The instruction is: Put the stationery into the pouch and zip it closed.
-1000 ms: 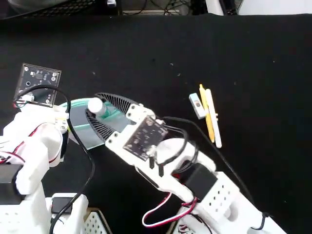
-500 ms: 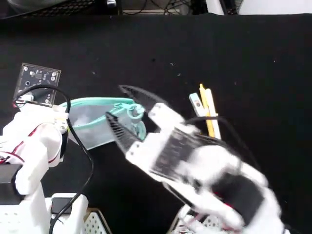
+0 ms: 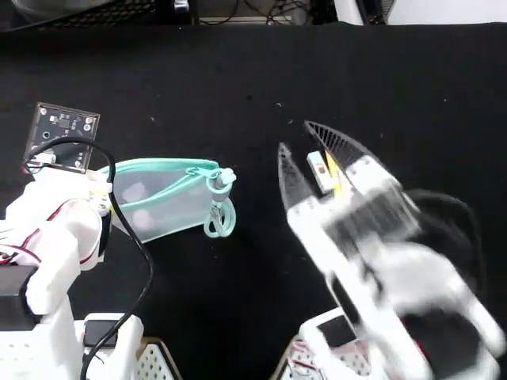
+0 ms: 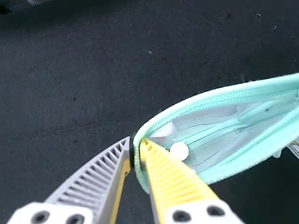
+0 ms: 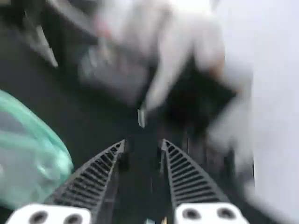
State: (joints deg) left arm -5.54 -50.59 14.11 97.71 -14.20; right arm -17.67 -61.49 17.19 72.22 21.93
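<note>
The mint-green pouch point(image 3: 162, 204) lies at the left of the black table with its zipper open and a loop strap point(image 3: 220, 219) at its right end. My left gripper point(image 4: 135, 156) is shut on the pouch's point(image 4: 224, 135) rim at the far-left end. A white round item point(image 4: 179, 151) rests inside. My right gripper point(image 3: 294, 134) is open and empty, hovering over a small white stationery piece point(image 3: 319, 170) and a yellow pen point(image 3: 333, 171), which it partly hides. In the right wrist view the right gripper point(image 5: 143, 142) is spread, with the pouch point(image 5: 23, 158) off to one side.
The left arm's white body point(image 3: 55, 233) and black cable point(image 3: 131, 237) cover the table's front left. A small black circuit board point(image 3: 62, 131) sits above the pouch's left end. Cables and equipment line the table's back edge point(image 3: 238, 20).
My right arm swung right, away from the pouch's mouth to above the pens. The white cylinder seen at its fingers a second ago is no longer there. The left gripper and pouch stayed put.
</note>
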